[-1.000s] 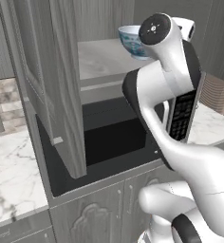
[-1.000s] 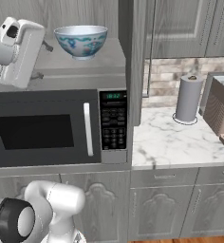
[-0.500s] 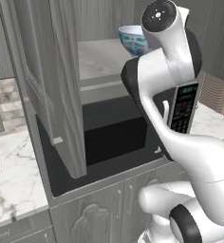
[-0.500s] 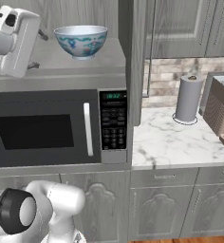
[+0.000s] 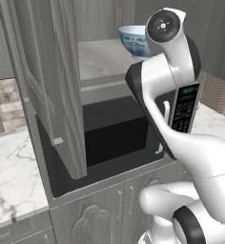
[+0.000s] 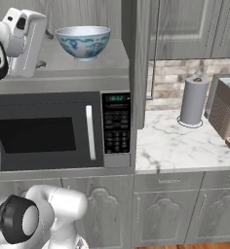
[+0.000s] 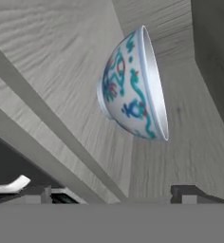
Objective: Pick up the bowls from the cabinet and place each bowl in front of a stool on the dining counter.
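Painted bowl (image 6: 83,41) on cabinet shelf (image 6: 87,65) is being approached by wide-open, empty end effector (image 7: 114,192); closing in on rim is needed next.

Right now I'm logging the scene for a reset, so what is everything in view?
bowl: one, white with blue-teal and red pattern, upright on the cabinet shelf.
cabinet doors: two, grey wood-grain, open.
microwave: one, black and grey, under the shelf.
paper towel roll: one, grey, upright on the marble worktop.
coffee machine: one, brown-grey, at the worktop's right.
end effector: open, left of the bowl, apart from it.
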